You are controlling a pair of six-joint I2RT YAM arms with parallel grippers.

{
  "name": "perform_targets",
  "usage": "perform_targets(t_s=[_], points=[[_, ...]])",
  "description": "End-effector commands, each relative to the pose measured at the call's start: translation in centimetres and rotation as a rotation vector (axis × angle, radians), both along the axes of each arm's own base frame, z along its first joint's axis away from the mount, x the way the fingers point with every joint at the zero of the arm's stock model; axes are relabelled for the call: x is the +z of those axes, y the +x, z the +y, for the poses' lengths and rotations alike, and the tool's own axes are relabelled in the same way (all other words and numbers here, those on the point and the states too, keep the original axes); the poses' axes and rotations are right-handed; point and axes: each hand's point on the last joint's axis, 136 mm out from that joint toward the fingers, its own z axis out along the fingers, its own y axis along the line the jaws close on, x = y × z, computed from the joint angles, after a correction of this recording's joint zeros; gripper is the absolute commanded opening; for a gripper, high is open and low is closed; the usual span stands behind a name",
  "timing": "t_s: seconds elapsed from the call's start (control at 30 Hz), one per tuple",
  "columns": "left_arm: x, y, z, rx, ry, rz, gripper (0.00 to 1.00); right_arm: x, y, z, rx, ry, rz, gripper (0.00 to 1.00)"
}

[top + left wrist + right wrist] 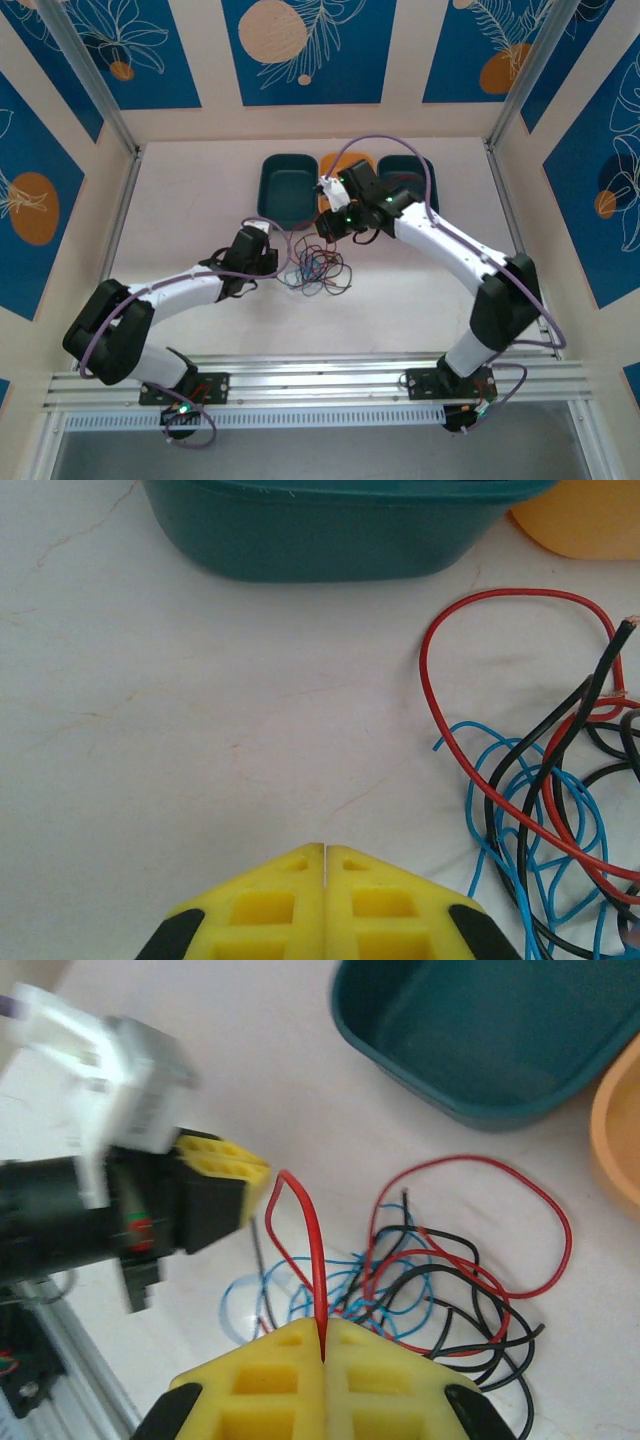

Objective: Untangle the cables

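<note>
Well, the right pincer [323,1332] is pinched tight on a strand of red wire [312,1230]. The strand comes straight up out of the closed tips, bends back on itself in a narrow hairpin and drops down again. The rest of the cables [318,270], red, blue and black in loose loops, lie in one heap on the table [200,200], in front of the tubs and between the two arms. From that pincer the heap sits just ahead and off to one side, and a wide red loop bulges out toward the tubs.

The left pincer [325,852] is closed with nothing between its tips. It sits close by the heap's left edge, but it points at bare table and a tub, so the wires lie off to its right rather than in front of it. I'd say the right arm has the lead here, since it holds the wire. Any pull would need to go along that upright strand and away from the heap. The left would have to swing right to pin the pile.

At the back stand three tubs in a row. The left teal tub [285,190] looks bare inside. The orange tub [332,162] and the right teal tub [400,165] are partly hidden under the right arm, so I can't tell what they hold.
</note>
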Motion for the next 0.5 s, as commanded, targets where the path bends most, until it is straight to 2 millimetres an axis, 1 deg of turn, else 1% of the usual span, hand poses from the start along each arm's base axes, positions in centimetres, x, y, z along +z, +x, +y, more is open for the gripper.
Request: perform_targets(t_s=[0.0,0.2,0.3,0.4,0.47], points=[[0.1,0.5,-0.4,0.000,-0.024,-0.005,0.00,3.3,-0.8,-0.8,-0.007,0.025,-0.055,0.00],[0.0,0.4,-0.4,0.000,-0.024,-0.003,0.00,9.9,-1.2,-2.4,-0.048,0.095,-0.205,0.00],[0.0,0.4,-0.3,0.002,-0.023,-0.003,0.00,12.7,-0.6,-4.0,-0.117,0.105,-0.286,0.00],[0.1,0.4,-0.3,0.008,-0.029,-0.005,0.00,14.2,1.3,-6.8,-0.240,0.080,-0.342,0.00],[0.2,0.4,-0.4,0.008,-0.037,-0.006,0.05,14.4,2.8,-8.9,-0.326,0.059,-0.358,0.00]])
